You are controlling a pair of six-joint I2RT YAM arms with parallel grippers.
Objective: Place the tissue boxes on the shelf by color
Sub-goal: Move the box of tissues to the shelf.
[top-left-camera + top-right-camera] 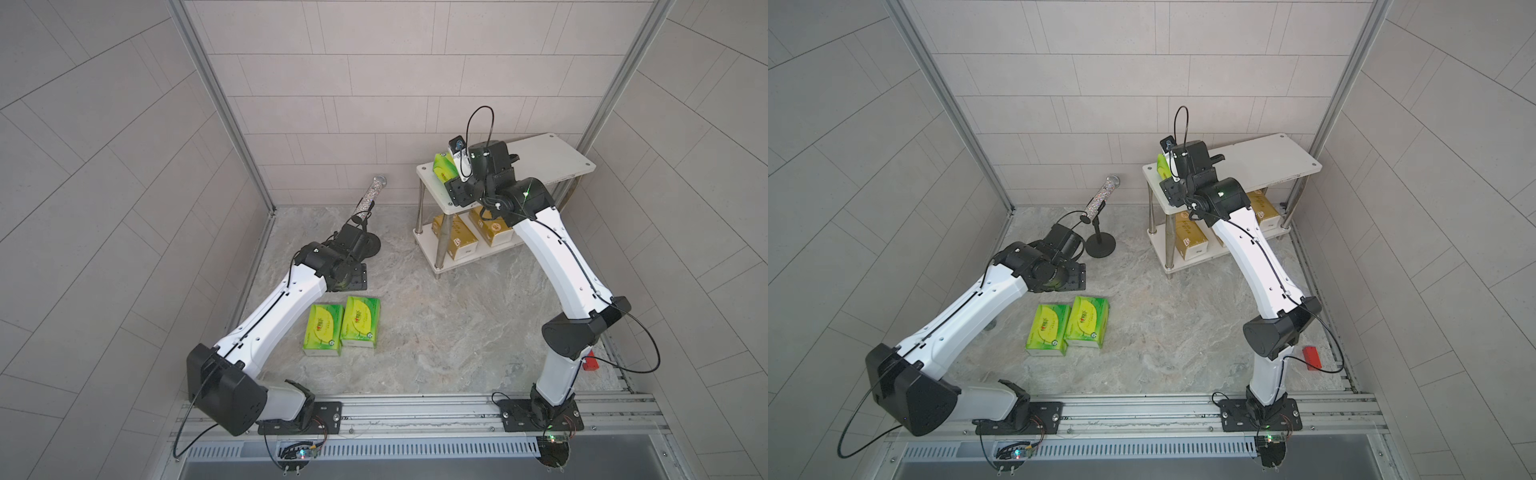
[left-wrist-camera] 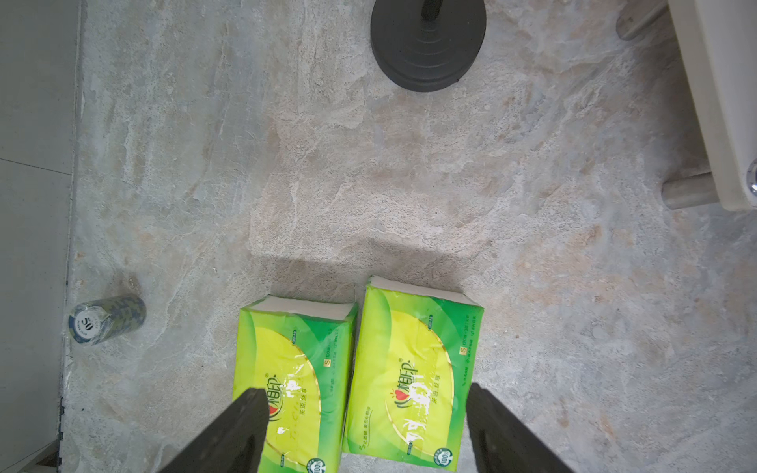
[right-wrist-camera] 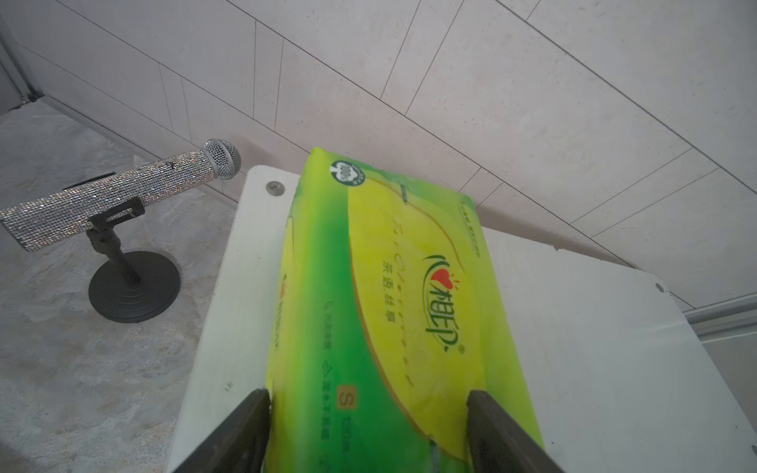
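Marbled grey floor and pale tiled walls closed in the cell. At the back right stood the shelf. Its lower board carried three gold packs side by side, partly hidden by the right arm.

The right gripper reached over the end of the top board nearest the mic. Its fingers pressed against both long sides of a green pack — jaws closed on it at the pack's width. The pack lay lengthwise over the board; whether it rested there or hung just above could not be told.

On the floor near the left arm, a floor pack and a second floor pack lay flat, side by side, nearly touching. The left gripper hovered over them with jaws wide apart and empty — one finger above the first pack, the other just past the outer edge of the second.

The mic sat on a black stand between the left gripper and the shelf. A chip roll lay by the wall.
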